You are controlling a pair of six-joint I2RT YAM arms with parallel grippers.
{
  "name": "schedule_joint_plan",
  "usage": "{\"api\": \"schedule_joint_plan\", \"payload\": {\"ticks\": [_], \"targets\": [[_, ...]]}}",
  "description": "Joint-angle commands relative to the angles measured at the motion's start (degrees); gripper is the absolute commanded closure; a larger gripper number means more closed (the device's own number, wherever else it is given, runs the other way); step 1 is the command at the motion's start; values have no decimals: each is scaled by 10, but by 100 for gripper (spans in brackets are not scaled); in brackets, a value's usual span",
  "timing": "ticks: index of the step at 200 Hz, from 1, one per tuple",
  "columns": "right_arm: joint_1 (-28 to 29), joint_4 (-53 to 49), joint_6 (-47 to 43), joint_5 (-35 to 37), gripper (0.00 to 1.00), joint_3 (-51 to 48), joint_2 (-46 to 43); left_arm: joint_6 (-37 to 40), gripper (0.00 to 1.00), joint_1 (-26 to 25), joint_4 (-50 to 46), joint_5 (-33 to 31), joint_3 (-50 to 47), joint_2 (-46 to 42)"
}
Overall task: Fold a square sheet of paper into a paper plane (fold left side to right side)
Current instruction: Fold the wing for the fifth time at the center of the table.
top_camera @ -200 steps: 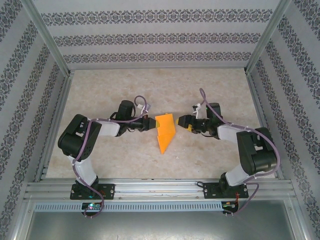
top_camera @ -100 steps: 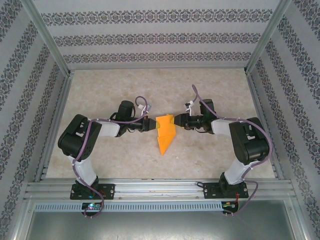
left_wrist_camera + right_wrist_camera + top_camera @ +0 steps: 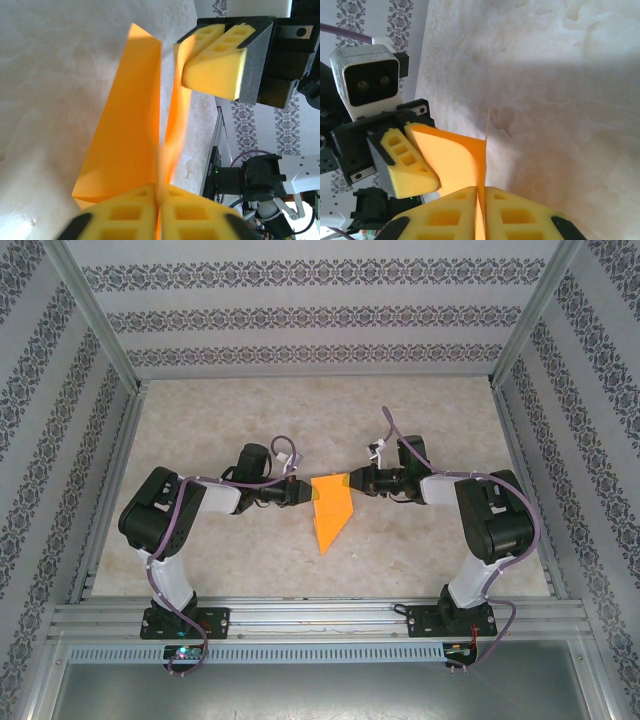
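The square sheet of paper (image 3: 330, 515), bright orange and folded into a pointed wedge, is held mid-table with its tip toward the near edge. My left gripper (image 3: 304, 492) is shut on its upper left corner, and my right gripper (image 3: 351, 480) is shut on its upper right corner. In the left wrist view the sheet (image 3: 125, 130) runs up from my left gripper (image 3: 159, 194), whose pads pinch a raised flap; a pad of the right gripper (image 3: 215, 70) presses the far edge. In the right wrist view the sheet (image 3: 452, 155) stands edge-on in my right gripper (image 3: 481, 194).
The beige table (image 3: 430, 420) is boxed in by patterned walls on three sides. An aluminium rail (image 3: 320, 620) carrying both arm bases runs along the near edge. The two arms reach in from either side and meet at the paper.
My right gripper moved left onto the paper's upper right corner and shut on it. The left gripper stayed on the left corner. The paper shifted slightly.
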Motion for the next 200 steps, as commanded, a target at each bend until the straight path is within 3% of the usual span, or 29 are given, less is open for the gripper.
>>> {"api": "schedule_joint_plan", "payload": {"ticks": [1, 31, 61, 97, 122, 154, 200], "targets": [[9, 0, -5, 9, 100, 15, 15, 65, 77, 10, -80, -40, -1, -24], [11, -10, 10, 44, 100, 11, 17, 138, 61, 20, -199, -114, 2, -98], [11, -22, 42, 73, 100, 11, 18, 201, 61, 8, -309, -198, 9, -179], [14, -49, 90, 93, 100, 18, 13, 274, 60, -95, -458, -353, 53, -232], [14, -115, 110, 111, 100, 37, 14, 292, 60, -191, -520, -455, 96, -218], [15, -128, 152, 115, 100, 39, 14, 300, 57, -298, -564, -551, 161, -162], [15, -135, 170, 119, 100, 39, 12, 301, 52, -375, -621, -637, 252, -43]]}}
